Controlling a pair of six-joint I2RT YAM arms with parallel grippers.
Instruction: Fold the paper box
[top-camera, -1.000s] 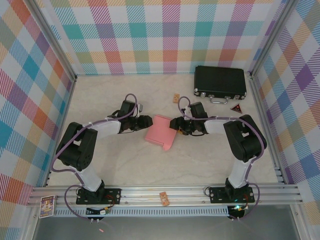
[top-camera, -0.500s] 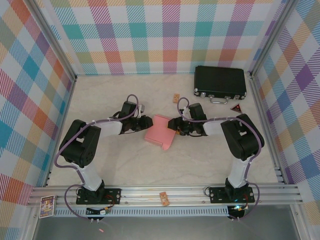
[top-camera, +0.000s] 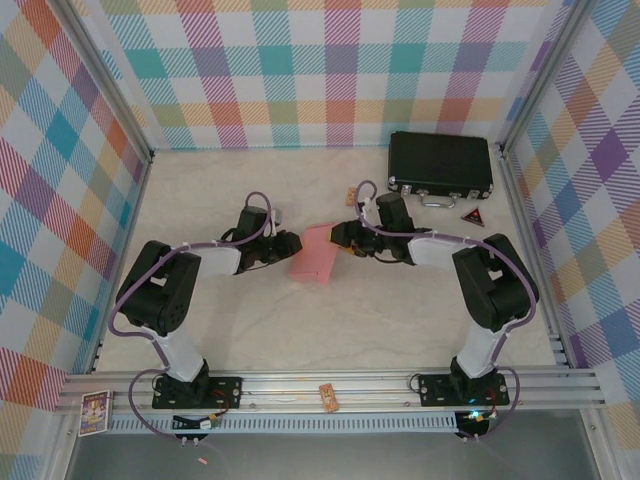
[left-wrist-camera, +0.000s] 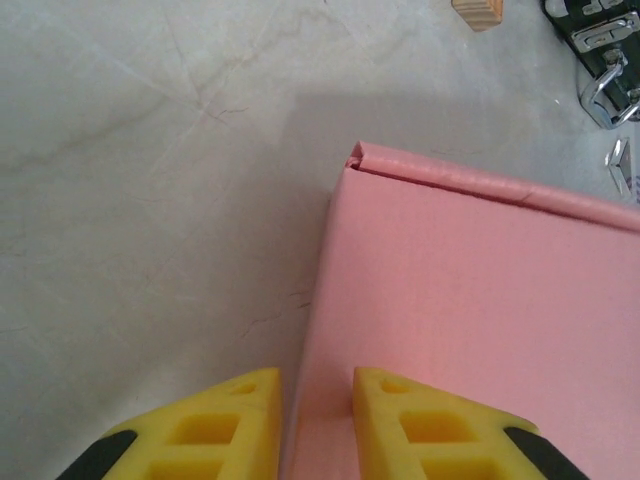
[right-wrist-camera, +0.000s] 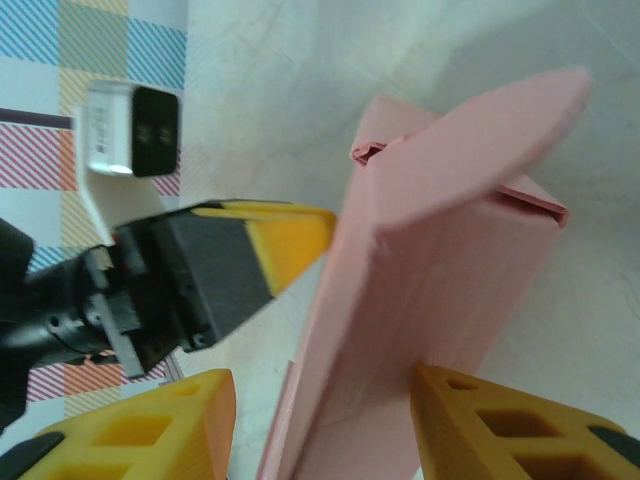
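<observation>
The pink paper box (top-camera: 313, 253) stands tipped up on edge at mid-table, between both arms. My left gripper (top-camera: 291, 245) is at its left end. In the left wrist view its jaws (left-wrist-camera: 317, 425) sit narrowly shut on the left edge of the paper box (left-wrist-camera: 470, 300), one finger on the table side and one over the pink panel. My right gripper (top-camera: 341, 236) is at the box's right end. In the right wrist view it (right-wrist-camera: 325, 430) stands open around the box (right-wrist-camera: 440, 290). Its right finger (right-wrist-camera: 500, 425) touches the pink wall and its left finger (right-wrist-camera: 160, 430) stays apart. A flap (right-wrist-camera: 480, 140) juts out on top.
A black hard case (top-camera: 440, 165) lies at the back right, with a small red triangle (top-camera: 471, 216) in front of it. A tan wooden block (top-camera: 352, 194) sits just behind the box. Plaid walls (top-camera: 60, 200) close in the sides and back, and an aluminium rail (top-camera: 330, 385) runs along the front.
The box has been tipped up from lying slanted to standing narrower. My right gripper moved toward the back and slightly left with it. My left gripper's jaws narrowed onto the box edge.
</observation>
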